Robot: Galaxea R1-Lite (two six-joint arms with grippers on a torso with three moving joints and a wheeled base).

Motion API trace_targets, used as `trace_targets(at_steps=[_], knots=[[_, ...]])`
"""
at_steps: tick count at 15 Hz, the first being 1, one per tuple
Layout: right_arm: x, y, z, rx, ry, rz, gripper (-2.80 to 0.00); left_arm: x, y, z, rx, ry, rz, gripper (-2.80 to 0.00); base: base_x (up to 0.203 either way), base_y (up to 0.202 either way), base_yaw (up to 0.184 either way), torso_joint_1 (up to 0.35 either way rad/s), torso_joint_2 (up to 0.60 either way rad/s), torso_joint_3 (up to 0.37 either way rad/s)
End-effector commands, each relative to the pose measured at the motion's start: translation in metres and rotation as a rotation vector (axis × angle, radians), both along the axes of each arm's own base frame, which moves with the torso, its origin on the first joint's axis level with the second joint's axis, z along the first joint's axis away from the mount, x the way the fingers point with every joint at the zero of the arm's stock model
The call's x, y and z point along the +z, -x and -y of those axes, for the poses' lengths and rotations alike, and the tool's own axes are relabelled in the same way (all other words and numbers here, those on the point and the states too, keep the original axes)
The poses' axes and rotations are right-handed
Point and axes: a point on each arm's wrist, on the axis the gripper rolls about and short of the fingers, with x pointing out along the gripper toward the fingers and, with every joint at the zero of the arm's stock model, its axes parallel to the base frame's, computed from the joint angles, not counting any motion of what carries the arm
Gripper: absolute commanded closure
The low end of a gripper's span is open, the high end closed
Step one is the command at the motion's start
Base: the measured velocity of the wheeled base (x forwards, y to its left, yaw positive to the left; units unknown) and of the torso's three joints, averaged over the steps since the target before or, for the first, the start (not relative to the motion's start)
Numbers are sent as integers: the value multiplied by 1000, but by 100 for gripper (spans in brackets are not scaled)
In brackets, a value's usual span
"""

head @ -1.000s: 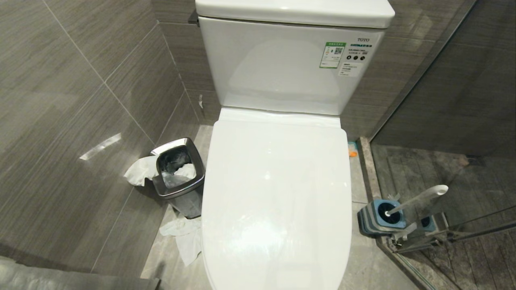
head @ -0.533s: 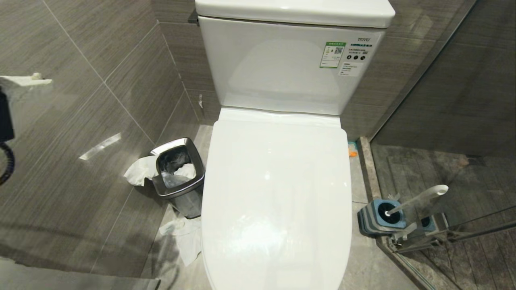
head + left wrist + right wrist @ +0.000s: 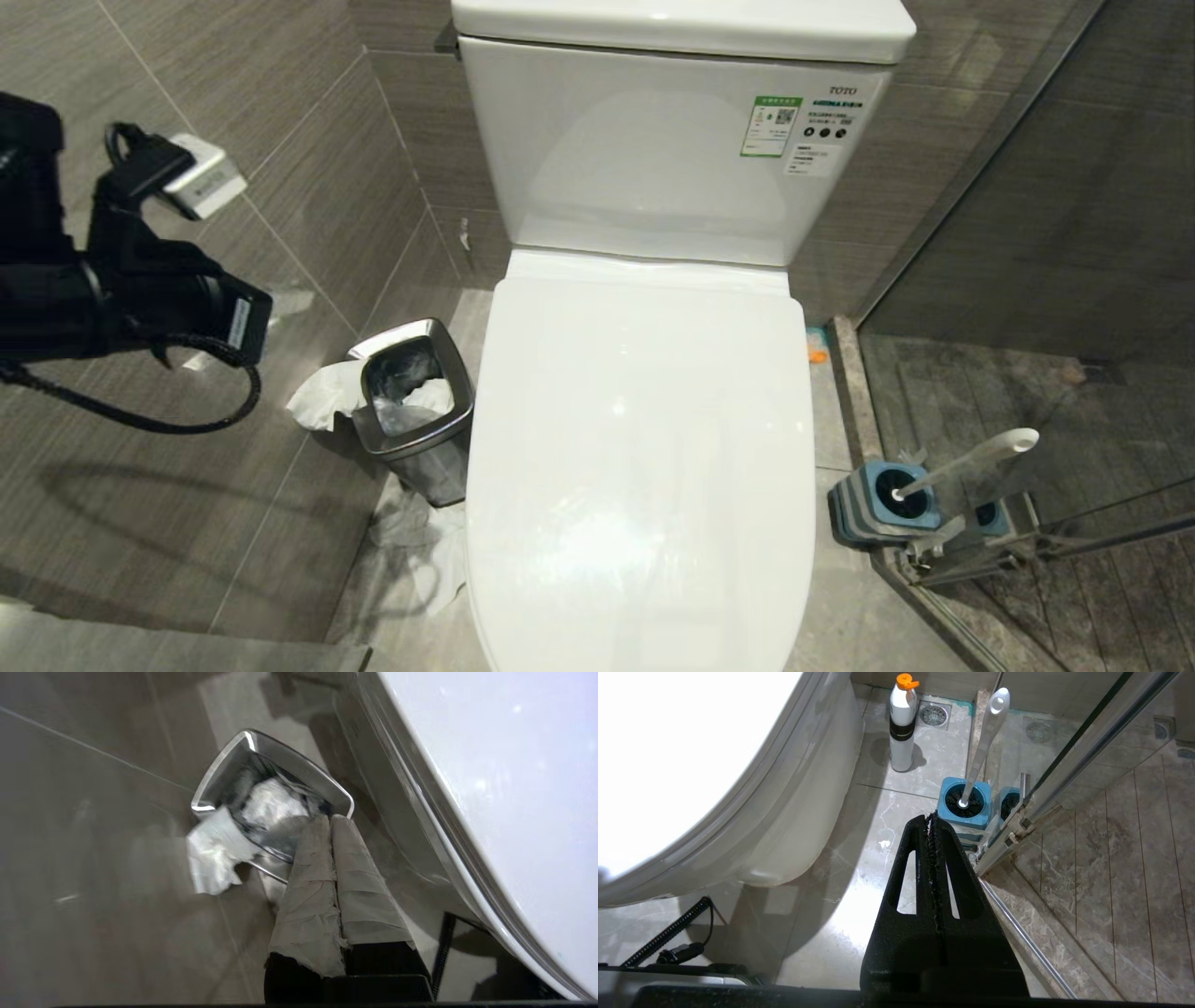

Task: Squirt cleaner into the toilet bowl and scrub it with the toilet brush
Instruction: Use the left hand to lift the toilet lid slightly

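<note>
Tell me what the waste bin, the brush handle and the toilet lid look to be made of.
Waste bin: polished metal, likely steel; its rim mirrors the light. Toilet brush handle: pale grey, smooth, probably plastic, though a satin metal finish can't be ruled out. Toilet lid: glossy white with sharp highlights, likely hard plastic; cannot tell for sure.

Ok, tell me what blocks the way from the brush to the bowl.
The closed white toilet lid covers the bowl completely, so the toilet brush, standing in its blue holder on the floor beside the toilet, cannot reach inside until it is raised.
</note>
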Motion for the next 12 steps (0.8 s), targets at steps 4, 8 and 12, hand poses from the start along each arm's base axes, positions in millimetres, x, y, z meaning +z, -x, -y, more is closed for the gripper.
trace_targets(at_steps=[4, 8, 12], knots=[[0, 0, 0, 1, 0, -2, 0, -56, -65, -24, -42, 102, -177, 0, 0, 0, 0, 0, 0, 0], [0, 0, 0, 1, 0, -1, 0, -84, -83, -54, -84, 215, -245, 0, 0, 0, 0, 0, 0, 0], [0, 0, 0, 1, 0, 0, 0, -95, -83, -50, -165, 402, -341, 0, 0, 0, 0, 0, 0, 0]])
